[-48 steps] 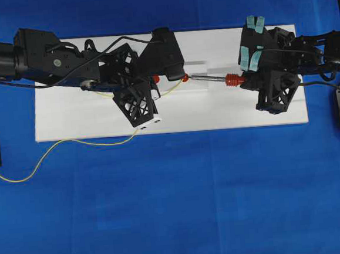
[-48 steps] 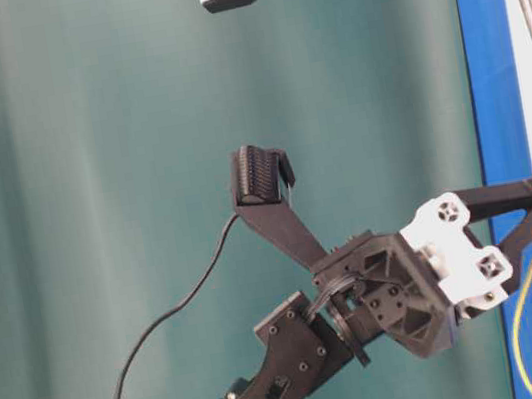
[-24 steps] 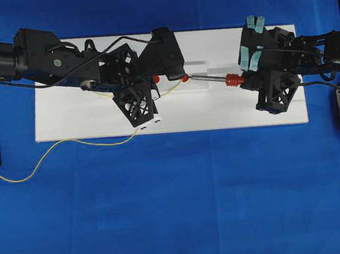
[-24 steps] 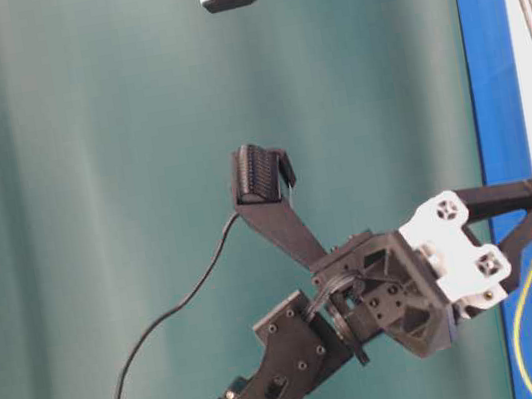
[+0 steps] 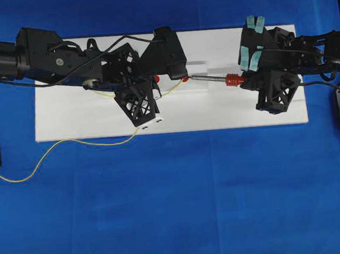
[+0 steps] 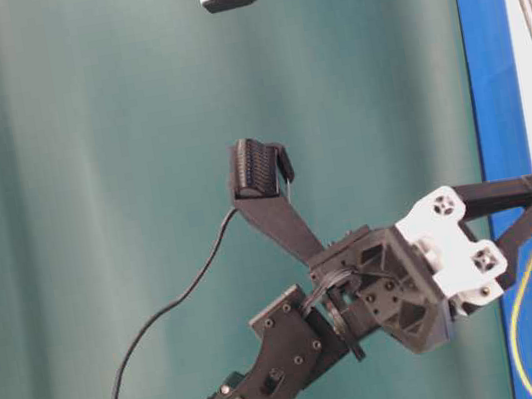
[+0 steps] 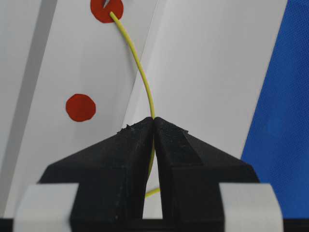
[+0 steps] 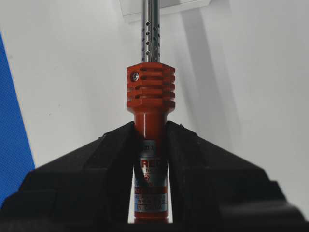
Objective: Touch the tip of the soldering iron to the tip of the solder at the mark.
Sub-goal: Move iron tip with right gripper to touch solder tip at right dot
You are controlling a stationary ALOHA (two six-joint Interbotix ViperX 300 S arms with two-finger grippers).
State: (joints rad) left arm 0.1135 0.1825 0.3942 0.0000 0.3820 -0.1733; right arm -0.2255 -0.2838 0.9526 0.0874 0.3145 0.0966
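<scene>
Two claws, both clamped. Left claw [image 7: 153, 126] is pinching one thin yellow solder wire [image 7: 141, 72] between smooth black wedge fingers; the wire is curving up to a red dot [image 7: 107, 9], one of two flat round red dots on the board [image 7: 212, 63], the other [image 7: 80, 107] sitting nearer. Right claw [image 8: 150, 133] is gripping the one soldering iron [image 8: 150, 101] by its ribbed red-orange handle; the perforated silver shaft is pointing away. From overhead, iron [image 5: 213, 79] is lying level over the white board's [image 5: 69, 120] middle, nearer the far edge, tip at the dot [image 5: 185, 79] where the wire ends. Board is rectangular, matte, lying on blue cloth [image 5: 176, 209].
</scene>
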